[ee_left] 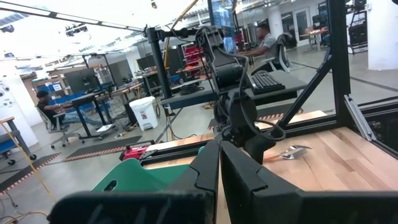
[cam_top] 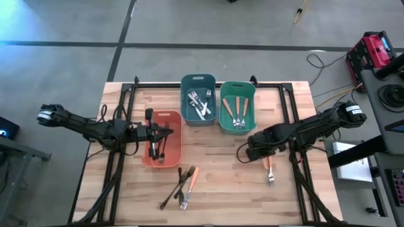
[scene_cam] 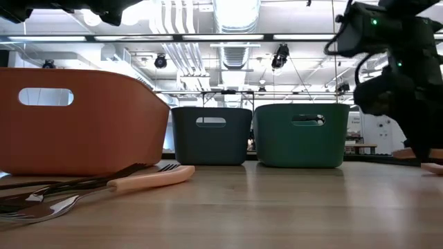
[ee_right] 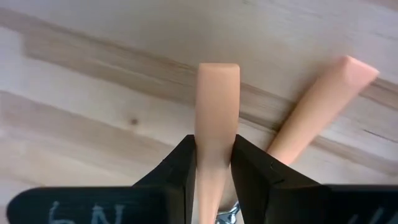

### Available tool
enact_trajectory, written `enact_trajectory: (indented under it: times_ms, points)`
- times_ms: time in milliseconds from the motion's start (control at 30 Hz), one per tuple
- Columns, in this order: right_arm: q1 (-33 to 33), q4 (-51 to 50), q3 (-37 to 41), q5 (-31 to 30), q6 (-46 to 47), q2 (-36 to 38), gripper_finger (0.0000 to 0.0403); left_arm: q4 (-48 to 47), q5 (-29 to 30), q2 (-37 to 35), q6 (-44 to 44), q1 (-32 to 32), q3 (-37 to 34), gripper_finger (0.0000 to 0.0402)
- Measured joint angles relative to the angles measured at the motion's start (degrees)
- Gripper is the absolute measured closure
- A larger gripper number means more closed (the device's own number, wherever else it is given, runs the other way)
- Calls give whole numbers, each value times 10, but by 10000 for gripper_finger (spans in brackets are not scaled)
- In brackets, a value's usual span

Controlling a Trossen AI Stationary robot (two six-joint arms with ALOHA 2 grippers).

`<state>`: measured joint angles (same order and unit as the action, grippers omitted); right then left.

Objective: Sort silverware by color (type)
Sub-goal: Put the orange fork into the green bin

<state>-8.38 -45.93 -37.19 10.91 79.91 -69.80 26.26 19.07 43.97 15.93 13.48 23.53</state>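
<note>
My right gripper (cam_top: pixel 251 150) hovers low over the table's right half, shut on an orange-handled utensil (ee_right: pixel 217 106). A second orange-handled fork (cam_top: pixel 269 170) lies flat on the wood beside it. My left gripper (cam_top: pixel 167 131) hangs over the salmon bin (cam_top: pixel 178 142), and its fingers (ee_left: pixel 205 177) show shut with nothing visible between them. Dark bronze utensils (cam_top: pixel 156 150) lie in that bin. Silver forks (cam_top: pixel 201 104) lie in the blue bin and orange-handled ones (cam_top: pixel 236 110) in the green bin. A mixed cluster (cam_top: pixel 183 186) lies near the table's near edge. My right gripper pinches the utensil's orange handle (ee_right: pixel 216 146) between its two fingers. The handle lies crosswise to the fingers, its squared free end (ee_right: pixel 217 71) reaching out past the fingertips and its silver part (ee_right: pixel 227 214) sticking out on the other side, toward the table's near edge. Whether it is clear of the wood, I cannot tell.
The blue bin (cam_top: pixel 184 104) and the green bin (cam_top: pixel 222 123) stand side by side at the far middle. Black frame rails (cam_top: pixel 290 107) run along the table's sides. Bare wood lies between the bins and the near cluster (scene_cam: pixel 83 190).
</note>
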Motion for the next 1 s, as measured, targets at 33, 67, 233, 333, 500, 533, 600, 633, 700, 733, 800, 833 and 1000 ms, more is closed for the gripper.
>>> enact_trajectory:
  times_ms: [33, 67, 233, 333, 500, 533, 600, 633, 700, 733, 800, 833, 1000]
  points:
    - [0, 0, -5, -2, -5, 0, 333, 0, 0, 0, -1, 0, 0, 401]
    - [0, 0, -12, -5, -14, 0, 332, 0, 0, 0, -2, 0, 0, 401]
    - [0, 1, -60, -6, -57, 0, 332, 9, 0, 0, -9, 0, 0, 401]
    - [0, 28, -92, -6, -103, 0, 332, 14, 0, 2, -17, 0, 0, 401]
    - [0, 161, -138, -6, -242, 0, 332, 41, -1, 24, -25, 0, 0, 401]
    - [1, 194, -145, -7, -277, 0, 332, 55, -3, 31, -29, 0, 0, 401]
    - [4, 262, -157, -21, -345, 0, 332, 87, -21, 49, -32, 0, 0, 401]
    - [5, 297, -162, -31, -381, 0, 332, 107, -35, 59, -36, 0, 0, 401]
    - [6, 368, -167, -40, -458, 1, 332, 146, -74, 81, -50, 0, 1, 401]
    - [6, 406, -167, -43, -497, 1, 332, 161, -95, 93, -61, 0, 2, 401]
    - [5, 489, -163, -41, -570, 1, 332, 188, -127, 121, -85, 0, 8, 401]
    - [5, 525, -160, -37, -606, 0, 332, 195, -138, 136, -98, 0, 13, 399]
    - [4, 647, -155, -3, -731, -20, 332, 208, -182, 218, -126, 0, 53, 369]
